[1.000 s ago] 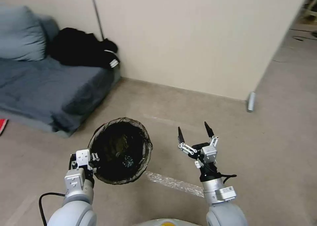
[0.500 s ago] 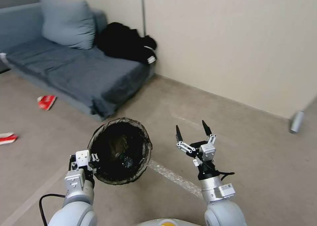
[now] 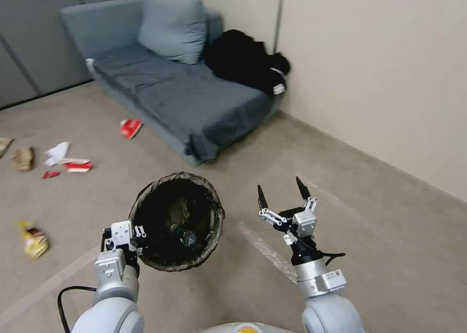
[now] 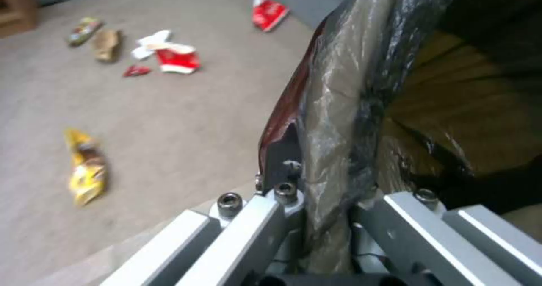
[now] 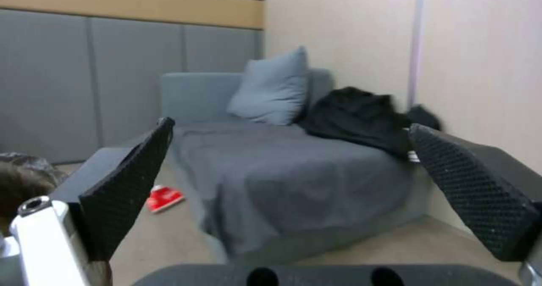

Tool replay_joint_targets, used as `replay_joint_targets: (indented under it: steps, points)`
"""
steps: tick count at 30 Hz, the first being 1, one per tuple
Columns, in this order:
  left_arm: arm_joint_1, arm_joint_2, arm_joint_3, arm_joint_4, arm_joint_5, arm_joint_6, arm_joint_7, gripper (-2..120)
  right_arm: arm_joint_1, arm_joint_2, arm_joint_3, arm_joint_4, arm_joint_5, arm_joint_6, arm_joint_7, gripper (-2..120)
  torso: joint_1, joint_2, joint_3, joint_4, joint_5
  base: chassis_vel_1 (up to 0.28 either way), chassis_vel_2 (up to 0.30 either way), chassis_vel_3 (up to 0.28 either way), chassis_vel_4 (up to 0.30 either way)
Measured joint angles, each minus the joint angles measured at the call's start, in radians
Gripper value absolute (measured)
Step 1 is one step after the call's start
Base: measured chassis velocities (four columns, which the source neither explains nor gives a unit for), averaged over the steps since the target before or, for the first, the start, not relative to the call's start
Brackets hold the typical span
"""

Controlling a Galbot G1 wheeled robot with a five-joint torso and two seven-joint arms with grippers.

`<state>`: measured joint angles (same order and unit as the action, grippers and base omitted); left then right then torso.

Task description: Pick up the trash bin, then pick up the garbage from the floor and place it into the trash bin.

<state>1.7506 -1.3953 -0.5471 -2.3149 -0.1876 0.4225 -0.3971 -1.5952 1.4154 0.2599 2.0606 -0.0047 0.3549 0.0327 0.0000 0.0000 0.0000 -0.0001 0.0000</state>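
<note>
A: Turning left, I think. The whole head view has slid over the last second, so it's the camera moving; the sofa (image 3: 185, 94) hasn't gone anywhere

B: Agreed. What's newly in view?

A: Litter on the floor left of the sofa: a red carton (image 3: 130, 127) by its front edge, white paper (image 3: 57, 152) and a red-and-white cup (image 3: 78, 166) further left, a brown scrap (image 3: 22, 157), and a yellow wrapper (image 3: 34, 238) nearest the robot

B: Bin?

A: The trash bin (image 3: 177, 221) is off the floor, held out front. The left gripper (image 3: 127, 238) is clamped on its rim, bag pinched in the jaws, same hold as a second ago. Some trash already inside

B: Right side?

A: The right gripper (image 3: 283, 193) hangs beside the bin, fingers spread wide, nothing in them

B: So bin pickup is done, and the litter is now in sight but well out of reach
</note>
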Motion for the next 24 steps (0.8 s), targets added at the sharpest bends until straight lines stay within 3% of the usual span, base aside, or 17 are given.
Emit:
replay_joint_targets:
  steps: [24]
  points:
    - [0.009, -0.002, 0.005, -0.005, 0.007, -0.005, 0.001, 0, -0.001, -0.007, -0.006, 0.003, -0.008, -0.006, -0.013, 100, 0.000, 0.000, 0.000, 0.0000, -0.0001, 0.128, 0.125, 0.124, 0.123]
